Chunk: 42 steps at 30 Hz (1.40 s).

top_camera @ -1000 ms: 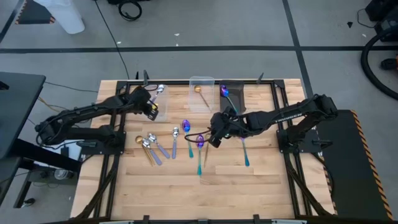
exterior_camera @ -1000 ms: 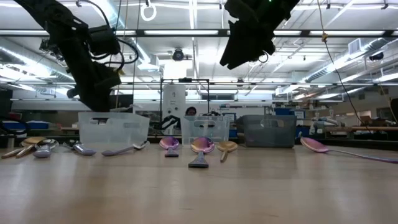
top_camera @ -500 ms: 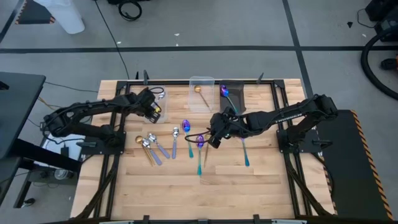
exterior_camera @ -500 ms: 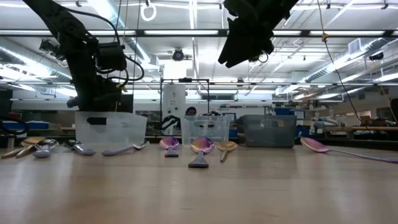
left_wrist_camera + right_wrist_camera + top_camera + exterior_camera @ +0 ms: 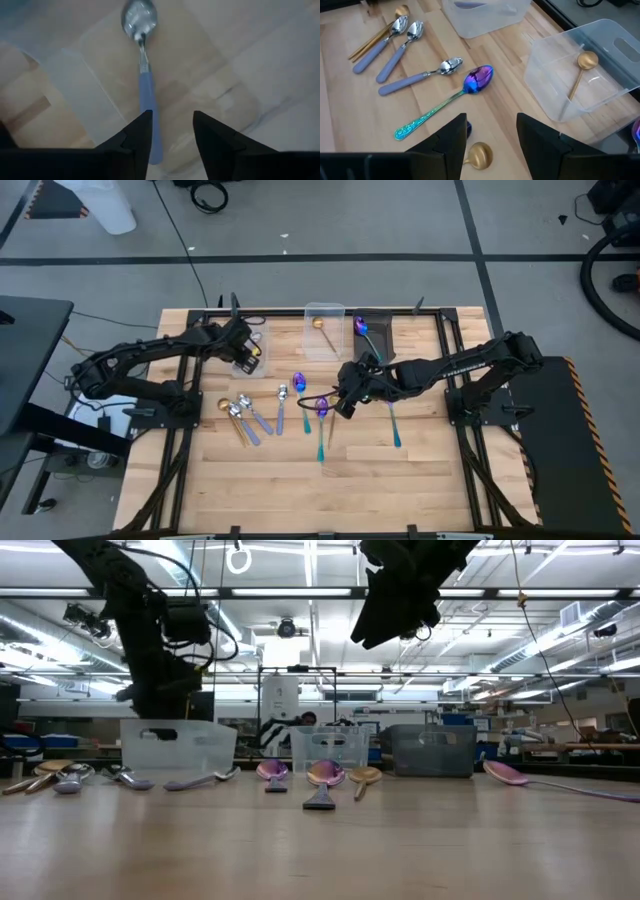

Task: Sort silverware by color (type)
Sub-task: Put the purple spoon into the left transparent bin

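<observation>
Three bins stand in a row along the table's point(image 5: 420, 480) far edge: the left bin point(image 5: 252, 350) holds one spoon point(image 5: 142, 65), the middle bin point(image 5: 325, 330) another point(image 5: 322, 329), and the right bin point(image 5: 373, 332) a third. Nearer, loose spoons point(image 5: 245, 418) lie left of centre, one spoon point(image 5: 394, 425) farther right.

No readable text, label, brand, number or sign anywhere, except the brand name TROSSEN on the right arm.

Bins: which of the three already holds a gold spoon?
The middle clear bin: a gold spoon lies inside it. The left clear bin holds a silver spoon with a lavender handle; the dark bin holds none gold.
</observation>
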Available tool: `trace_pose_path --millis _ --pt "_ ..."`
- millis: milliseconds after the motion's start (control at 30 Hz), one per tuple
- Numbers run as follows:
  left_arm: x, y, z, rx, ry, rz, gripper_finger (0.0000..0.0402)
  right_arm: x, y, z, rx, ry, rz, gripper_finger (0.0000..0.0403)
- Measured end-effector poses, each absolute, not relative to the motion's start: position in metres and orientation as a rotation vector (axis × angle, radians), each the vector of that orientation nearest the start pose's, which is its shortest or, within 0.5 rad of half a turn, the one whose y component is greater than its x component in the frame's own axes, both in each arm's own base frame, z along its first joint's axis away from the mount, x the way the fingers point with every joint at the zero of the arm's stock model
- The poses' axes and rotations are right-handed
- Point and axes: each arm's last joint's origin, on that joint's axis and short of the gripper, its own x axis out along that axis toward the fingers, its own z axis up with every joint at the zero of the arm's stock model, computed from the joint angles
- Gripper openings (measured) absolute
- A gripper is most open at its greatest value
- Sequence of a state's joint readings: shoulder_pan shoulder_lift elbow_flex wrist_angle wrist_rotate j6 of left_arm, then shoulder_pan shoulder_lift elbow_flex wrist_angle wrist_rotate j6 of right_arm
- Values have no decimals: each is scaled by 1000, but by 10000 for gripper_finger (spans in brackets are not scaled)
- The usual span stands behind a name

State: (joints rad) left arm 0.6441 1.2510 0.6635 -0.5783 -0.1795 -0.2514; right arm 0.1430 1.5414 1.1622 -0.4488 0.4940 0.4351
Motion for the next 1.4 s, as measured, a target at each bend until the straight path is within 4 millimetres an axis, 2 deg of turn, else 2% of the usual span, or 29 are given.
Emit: trace_pose_path --millis 233,367,500,667,1000,1133,1400 --pt "184 131 215 -353 1047 888 162 323 36 264 144 700 -484 183" --pt "196 121 233 -254 1042 879 162 323 36 264 150 698 -487 183" --pt "208 102 242 -221 1044 768 162 321 42 256 140 687 -495 183" --pt "220 71 242 -193 1052 603 162 316 51 237 158 656 -504 183" --pt "232 26 240 -304 1002 553 162 308 63 206 247 485 -493 183" --pt "240 11 230 -331 1015 571 162 303 65 197 250 450 -498 183" --pt "256 -18 198 -354 1085 639 162 303 65 193 230 460 -511 183"
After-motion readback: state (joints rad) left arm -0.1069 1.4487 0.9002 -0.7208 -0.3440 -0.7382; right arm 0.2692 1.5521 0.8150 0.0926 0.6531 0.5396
